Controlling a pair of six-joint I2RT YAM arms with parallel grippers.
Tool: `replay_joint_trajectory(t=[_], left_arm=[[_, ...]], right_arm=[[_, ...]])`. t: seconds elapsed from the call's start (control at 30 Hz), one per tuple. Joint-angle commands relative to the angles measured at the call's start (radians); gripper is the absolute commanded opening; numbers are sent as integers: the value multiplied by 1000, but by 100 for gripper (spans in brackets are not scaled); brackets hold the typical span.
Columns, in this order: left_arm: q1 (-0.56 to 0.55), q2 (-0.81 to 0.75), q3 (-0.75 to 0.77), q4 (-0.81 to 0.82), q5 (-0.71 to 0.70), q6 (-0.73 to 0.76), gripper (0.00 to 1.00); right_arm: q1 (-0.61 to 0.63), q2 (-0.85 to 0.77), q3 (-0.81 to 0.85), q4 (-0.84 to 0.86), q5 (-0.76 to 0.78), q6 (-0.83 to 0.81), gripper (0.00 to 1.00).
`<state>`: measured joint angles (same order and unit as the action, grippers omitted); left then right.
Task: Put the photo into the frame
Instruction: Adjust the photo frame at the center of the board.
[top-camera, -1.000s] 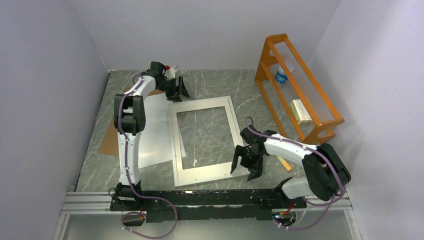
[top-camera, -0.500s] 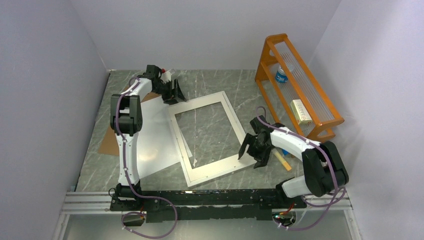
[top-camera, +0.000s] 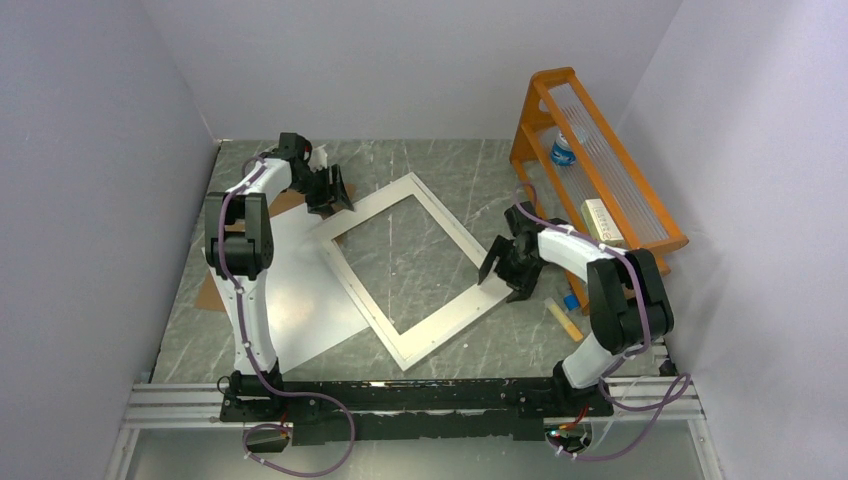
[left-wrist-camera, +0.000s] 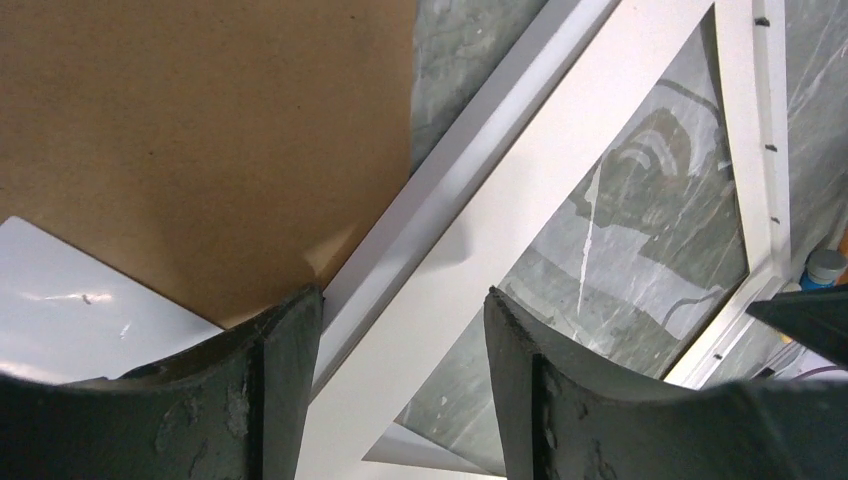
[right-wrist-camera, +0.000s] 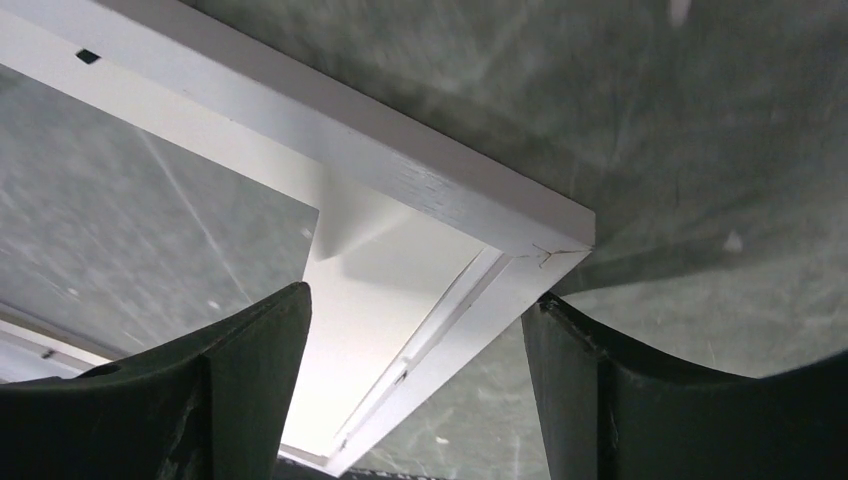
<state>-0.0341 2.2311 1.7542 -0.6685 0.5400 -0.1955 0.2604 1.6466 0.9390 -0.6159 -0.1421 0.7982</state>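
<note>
Inside the wide-open right pincer (right-wrist-camera: 415, 295) — the frame's (right-wrist-camera: 400, 190) corner; left pincer (left-wrist-camera: 392, 300) astride it, grip unclear.

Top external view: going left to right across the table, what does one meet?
brown backing board → white sheet → frame → right tool → orange rack
</note>
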Motion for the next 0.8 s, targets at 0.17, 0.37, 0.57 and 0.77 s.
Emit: replay_joint_trajectory(t=[0.17,0.37,0.57,0.77], left_arm=[[-44,-104,-55,-96,312,-76,60],[-44,-209,-222,-24,224,-155,57],[-44,-332,-391,8,124,-183,56],[-44,-433,-458,-2,-58,-162,50]], right_arm=[[-7,148,129,428,-190,-31,78],[-8,251,230,436,-221,-64,78],[-13,315,306,409,-176,-111,77],[-13,329,343,357,-86,-150,75]])
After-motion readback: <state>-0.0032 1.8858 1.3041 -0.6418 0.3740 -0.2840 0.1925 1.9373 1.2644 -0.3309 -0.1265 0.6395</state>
